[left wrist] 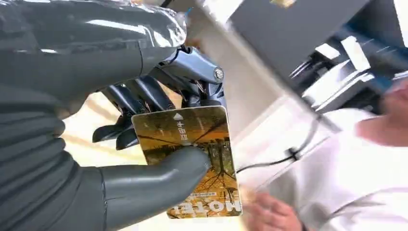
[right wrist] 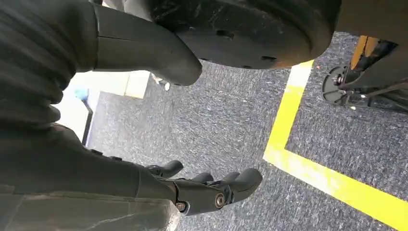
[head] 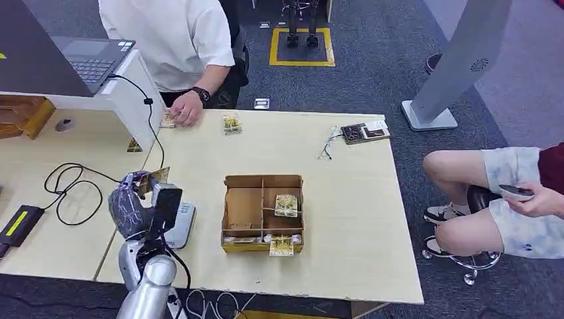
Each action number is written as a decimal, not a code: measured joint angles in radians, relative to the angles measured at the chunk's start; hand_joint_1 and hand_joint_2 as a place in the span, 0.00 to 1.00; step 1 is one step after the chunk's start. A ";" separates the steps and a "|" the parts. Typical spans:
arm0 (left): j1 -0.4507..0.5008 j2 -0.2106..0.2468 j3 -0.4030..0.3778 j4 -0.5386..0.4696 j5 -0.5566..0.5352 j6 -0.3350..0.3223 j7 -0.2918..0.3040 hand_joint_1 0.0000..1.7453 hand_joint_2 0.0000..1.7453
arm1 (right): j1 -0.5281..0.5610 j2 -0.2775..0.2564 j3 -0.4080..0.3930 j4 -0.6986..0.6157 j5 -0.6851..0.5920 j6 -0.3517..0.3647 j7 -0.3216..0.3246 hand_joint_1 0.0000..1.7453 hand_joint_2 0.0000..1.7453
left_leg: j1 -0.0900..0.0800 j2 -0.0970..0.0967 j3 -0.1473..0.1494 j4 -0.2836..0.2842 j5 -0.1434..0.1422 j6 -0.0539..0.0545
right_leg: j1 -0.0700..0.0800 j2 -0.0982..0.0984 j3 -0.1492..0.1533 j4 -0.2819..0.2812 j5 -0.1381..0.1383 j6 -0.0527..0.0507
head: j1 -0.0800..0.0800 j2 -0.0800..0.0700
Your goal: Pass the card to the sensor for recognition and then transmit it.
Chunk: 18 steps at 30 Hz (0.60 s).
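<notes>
Pinching the card (left wrist: pixel 192 159) between thumb and fingers in the left hand (left wrist: pixel 120 120), print legible from the wrist. From the head view, holding it raised over the table (head: pixel 346 199) near the sensor (head: pixel 179 224), possibly just above. Hanging the right hand (right wrist: pixel 192 190) loose above the carpet (right wrist: pixel 231 120), holding nothing. Farther off, resting a person's hand (head: pixel 186 109) on the far edge.

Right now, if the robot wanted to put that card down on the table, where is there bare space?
The widest bare patch of the table lies between the cardboard tray and the table's right edge. The strip between the tray and the far-edge cards is also free. It is crowded near the left hand holding the card, beside the grey device and cable.
</notes>
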 joint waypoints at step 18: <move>-0.063 0.161 -0.228 0.152 0.771 -0.198 0.033 1.00 1.00 | 0.002 0.002 -0.017 0.000 0.000 -0.013 -0.014 0.00 1.00 | 0.000 0.000 0.000 0.000 0.000 -0.001 | 0.000 0.000 0.000 0.000 0.000 0.000 | 0.000 0.000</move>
